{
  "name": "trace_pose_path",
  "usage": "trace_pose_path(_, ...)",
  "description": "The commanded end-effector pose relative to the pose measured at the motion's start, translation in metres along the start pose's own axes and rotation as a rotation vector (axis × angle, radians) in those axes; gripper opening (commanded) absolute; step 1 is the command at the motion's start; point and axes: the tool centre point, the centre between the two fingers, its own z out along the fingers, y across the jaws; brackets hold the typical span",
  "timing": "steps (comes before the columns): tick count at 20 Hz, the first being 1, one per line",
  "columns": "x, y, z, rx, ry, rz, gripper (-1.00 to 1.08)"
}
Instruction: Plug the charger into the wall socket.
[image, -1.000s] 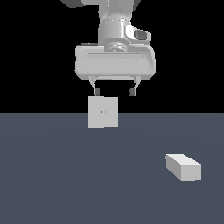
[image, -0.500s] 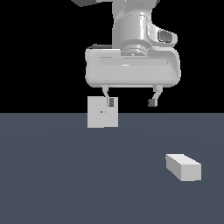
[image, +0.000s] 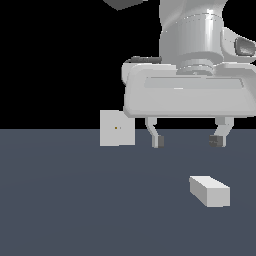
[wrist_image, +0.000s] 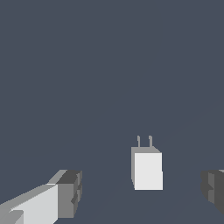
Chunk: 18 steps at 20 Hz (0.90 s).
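Observation:
The charger (image: 210, 190) is a small off-white block lying on the dark floor toward the exterior view's right. In the wrist view the charger (wrist_image: 147, 168) shows two thin prongs at one end. My gripper (image: 188, 141) hangs open above the floor, higher than the charger and slightly to its left, with nothing between its fingers. In the wrist view the gripper (wrist_image: 142, 192) has its dark fingertips (wrist_image: 70, 193) spread wide on either side of the charger, apart from it. The wall socket (image: 116, 128) is an upright off-white panel with a tiny orange dot, to the gripper's left.
A flat dark grey floor (image: 75, 200) fills the lower half of the exterior view, with black background above it. Nothing else stands on the floor.
The arm has moved toward the exterior view's right and closer to the camera, so the gripper now hangs near the charger instead of in front of the wall socket. Charger and socket have not moved.

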Motion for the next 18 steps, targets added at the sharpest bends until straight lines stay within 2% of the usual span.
trace_pose_path(1,-0.009,0.008,0.007,-0.001,0.003,-0.006,1.0)
trace_pose_path(7,-0.018,0.018,0.016,-0.001,0.006,-0.012,1.0)
trace_pose_path(18,-0.019,0.019,0.037,-0.001,0.005,-0.011,1.0)
